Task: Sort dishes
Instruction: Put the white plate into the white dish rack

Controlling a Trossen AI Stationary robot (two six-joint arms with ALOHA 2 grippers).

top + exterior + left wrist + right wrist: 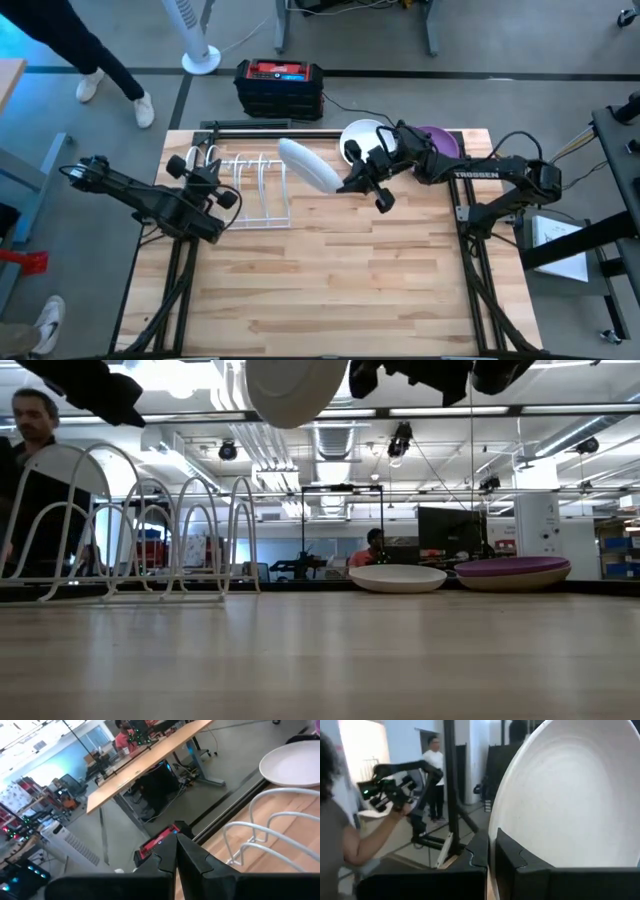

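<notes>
A white plate [308, 165] is pinched by its rim in the right gripper [352, 181] to the right of the rack [245, 190] — it could slip, or strike the wires. The left gripper [208, 183], jaws pressed together, waits beside the rack.

Beside the wire rack [245, 190], the near tabletop [330, 290] lies open; behind, a white bowl [362, 138] and purple plate [440, 140] block passage.

white plate [308, 165] tilted, airborne (gripped) | white dish [362, 136], purple dish [443, 140] on table
</notes>
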